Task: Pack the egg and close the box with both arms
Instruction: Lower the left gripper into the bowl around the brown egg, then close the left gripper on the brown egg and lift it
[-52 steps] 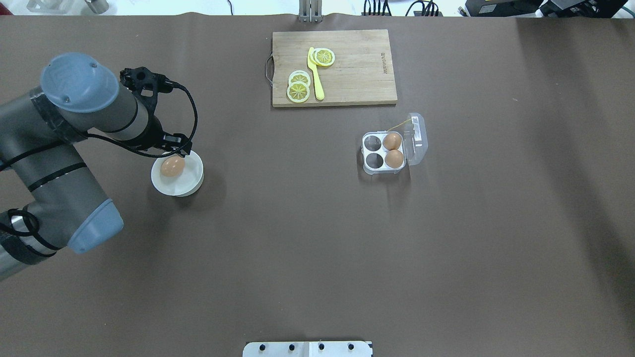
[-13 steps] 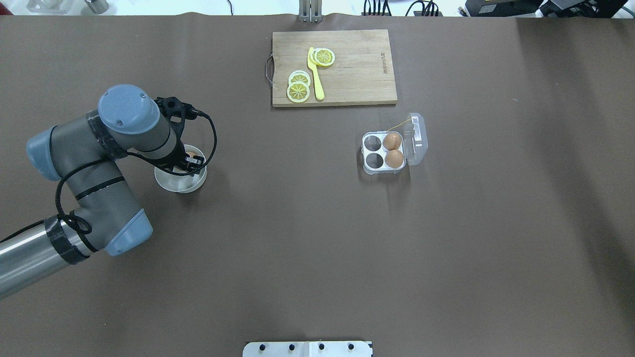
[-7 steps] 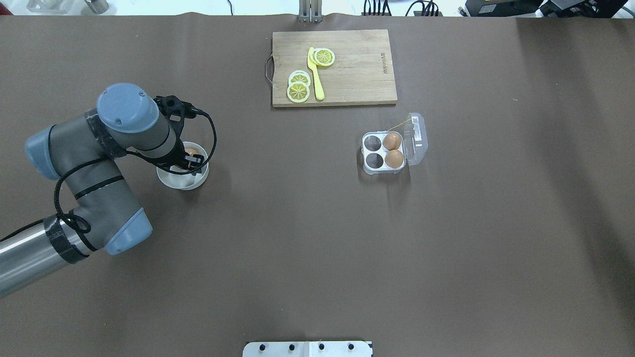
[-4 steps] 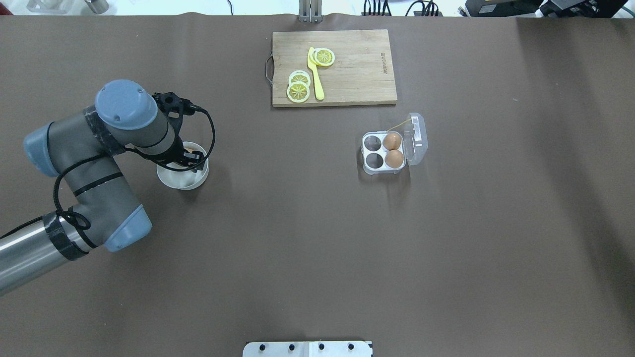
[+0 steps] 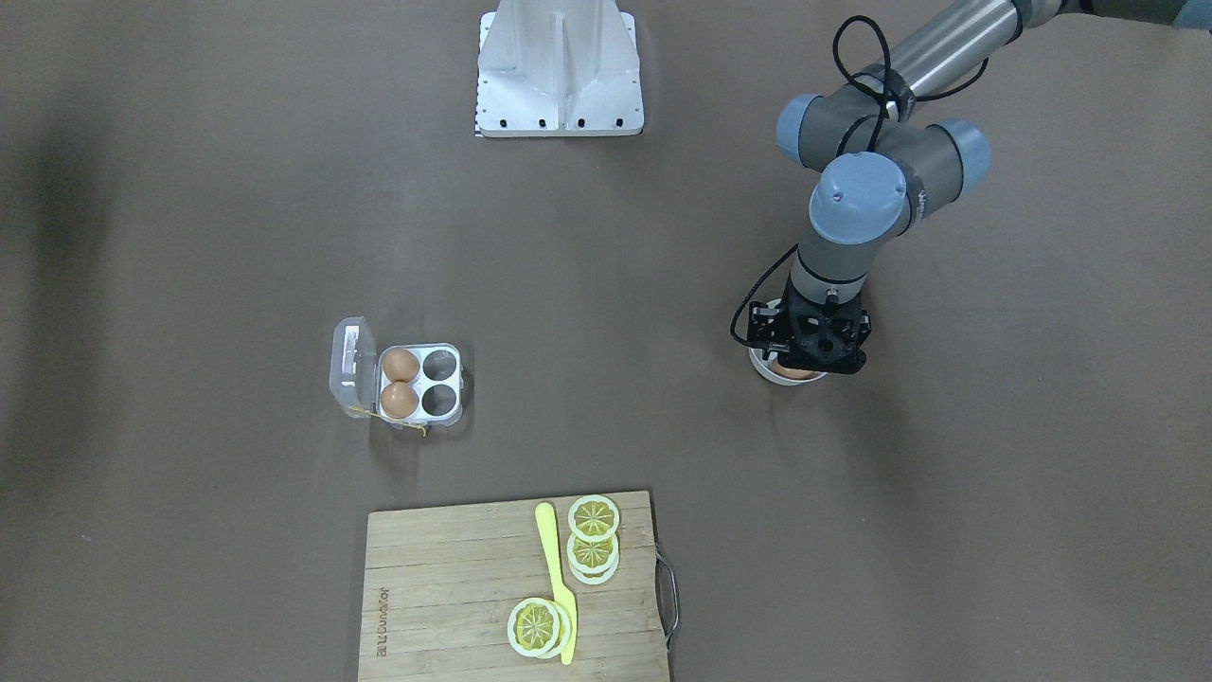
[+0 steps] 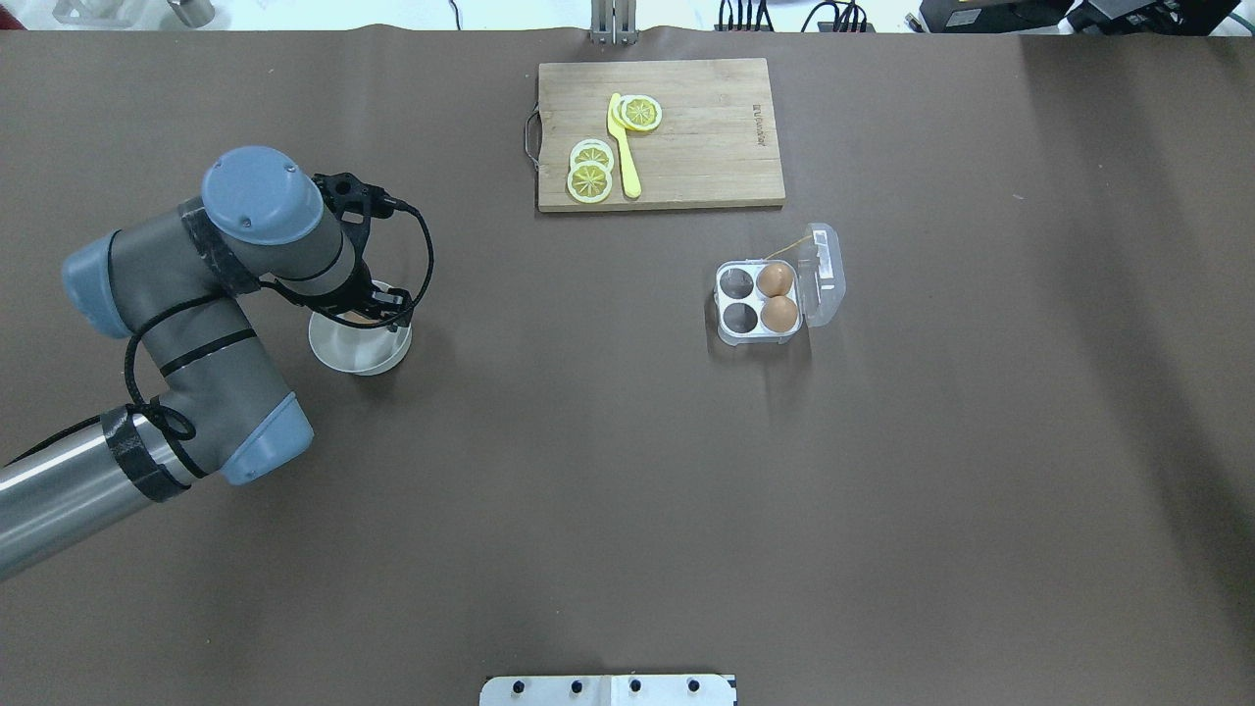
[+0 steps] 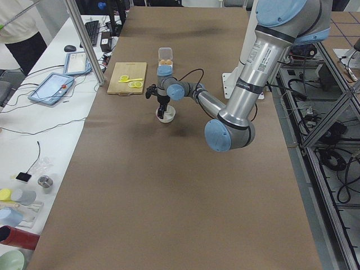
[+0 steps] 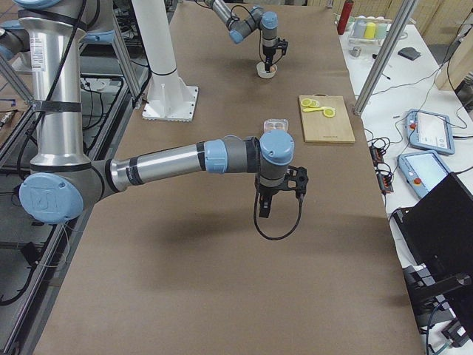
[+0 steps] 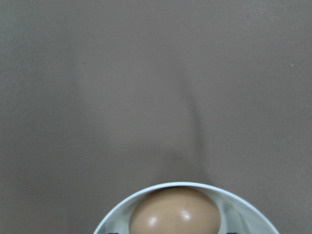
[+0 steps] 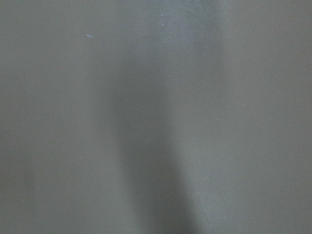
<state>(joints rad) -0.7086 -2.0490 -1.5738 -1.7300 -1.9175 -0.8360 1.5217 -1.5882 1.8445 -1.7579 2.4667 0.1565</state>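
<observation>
Left wrist-mounted view shows egg [image 9: 174, 213] crosswise in bowl [image 9: 239, 212]; hold of left pincer [image 5: 806, 360] unclear.

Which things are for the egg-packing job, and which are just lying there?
For the job: small tan-brown egg in the white round bowl; clear plastic four-cell egg carton, lid open; black left gripper at the bowl.
Just lying about: wooden cutting board; yellow lemon slices; yellow plastic knife.

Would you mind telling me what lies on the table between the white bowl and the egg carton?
Nothing; in the overhead view only bare brown table covering stretches from the white bowl to the egg carton.
</observation>
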